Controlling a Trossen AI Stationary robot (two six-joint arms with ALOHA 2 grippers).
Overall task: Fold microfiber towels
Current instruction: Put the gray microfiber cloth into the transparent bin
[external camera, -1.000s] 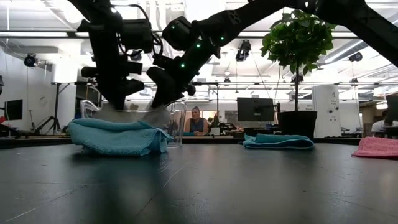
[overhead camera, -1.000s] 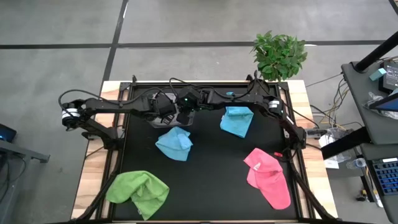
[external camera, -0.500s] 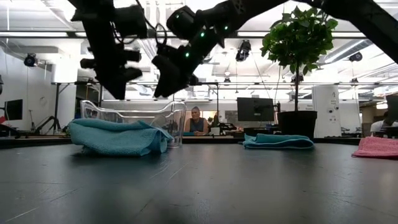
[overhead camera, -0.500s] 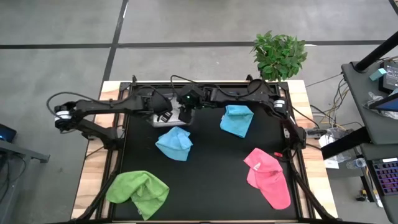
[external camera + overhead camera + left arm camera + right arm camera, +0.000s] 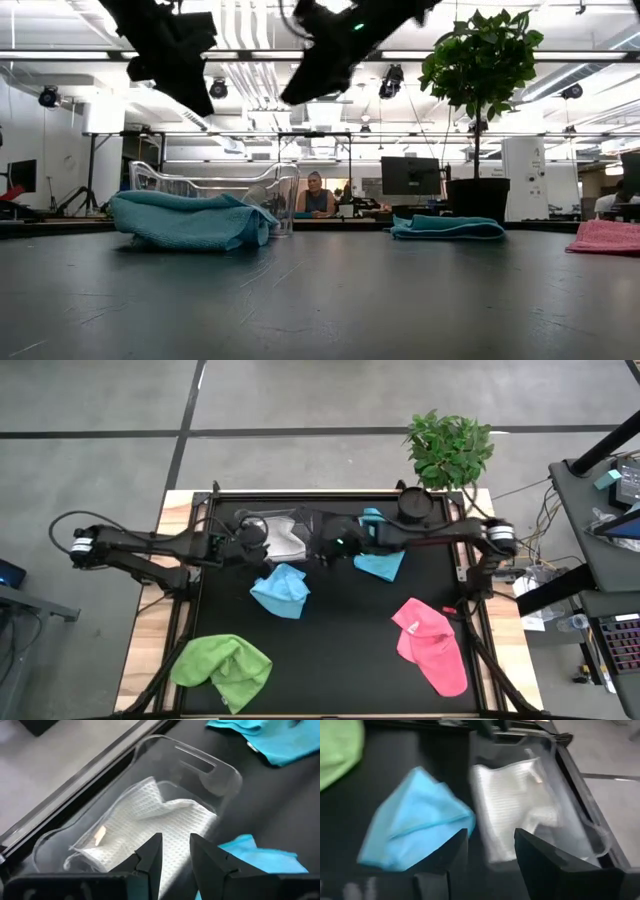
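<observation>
since the white towel [image 5: 150, 820] already lies inside the tub [image 5: 277, 538], we take both arms to be moving back from it after working there. our left gripper [image 5: 172, 851] hangs over the tub's near side, its jaws set narrowly apart with nothing between them. our right gripper [image 5: 487, 845] hovers beside the tub, toward the blue towel [image 5: 280, 591], its jaws moderately open and also empty. we judge that the tub is where finished towels go, which would explain why the white one is there while the rest stay out on the surface [image 5: 340, 640].

the white towel looks waffle-textured, roughly folded, with one corner lifted and some bunching against the tub wall. the blue towel sits just in front of the tub, crumpled into a rough peak. a second blue towel [image 5: 383, 556] lies to the tub's right, loosely doubled over. the pink towel [image 5: 430, 643] is well apart from the tub, toward the front right, and the green towel [image 5: 222, 667] well apart toward the front left, both rumpled and unfolded.
</observation>
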